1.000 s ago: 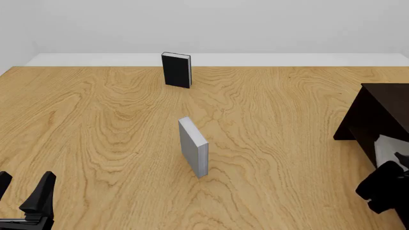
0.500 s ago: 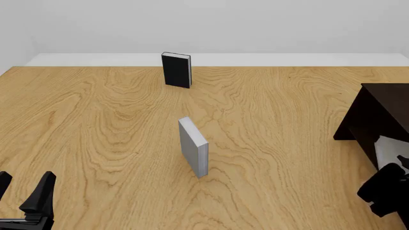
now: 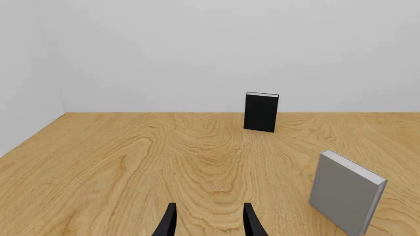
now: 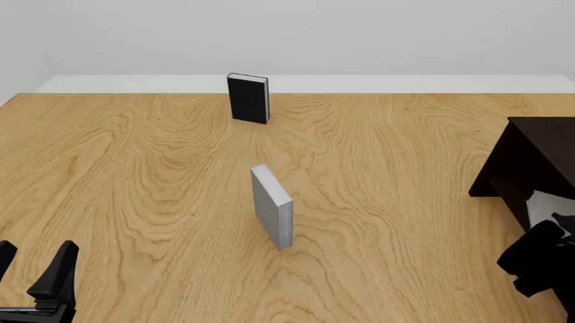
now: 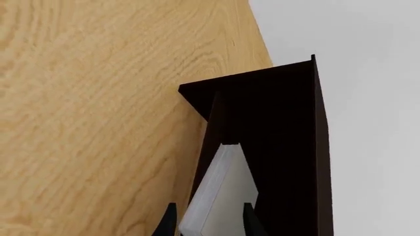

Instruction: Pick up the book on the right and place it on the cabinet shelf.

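Wood-grain counter across most of the front view. Dark cabinet shelf at right edge, mid-height. Second grey book upright at centre; black book upright, upper centre. The book low in the right wrist view, inside the cabinet shelf's opening, let go, between open right end effector fingers. Left end effector spread, holding nothing, lower left of front view.
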Motion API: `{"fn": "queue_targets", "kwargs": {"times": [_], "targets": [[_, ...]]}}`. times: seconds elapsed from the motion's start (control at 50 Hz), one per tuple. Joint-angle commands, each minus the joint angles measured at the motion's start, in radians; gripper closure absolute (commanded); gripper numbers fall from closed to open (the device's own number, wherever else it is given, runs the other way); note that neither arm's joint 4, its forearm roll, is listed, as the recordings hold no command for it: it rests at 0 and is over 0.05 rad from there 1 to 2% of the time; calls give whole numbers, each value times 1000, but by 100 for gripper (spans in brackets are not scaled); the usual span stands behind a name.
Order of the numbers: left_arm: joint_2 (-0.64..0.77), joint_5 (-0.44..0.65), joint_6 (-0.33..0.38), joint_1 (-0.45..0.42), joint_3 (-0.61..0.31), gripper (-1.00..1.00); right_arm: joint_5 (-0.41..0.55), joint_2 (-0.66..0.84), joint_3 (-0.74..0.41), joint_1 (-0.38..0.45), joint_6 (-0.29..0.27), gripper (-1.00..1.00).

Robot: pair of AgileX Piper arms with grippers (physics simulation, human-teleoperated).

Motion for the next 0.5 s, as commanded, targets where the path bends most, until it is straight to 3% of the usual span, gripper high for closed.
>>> {"fn": "queue_targets", "kwargs": {"times": [0.02,0.5], "targets": [[0,0,0,0,0,-100,17,32,-197,26,8,-100],[0,0,0,0,0,-100,40,105,-279,93,66,-100]]}}
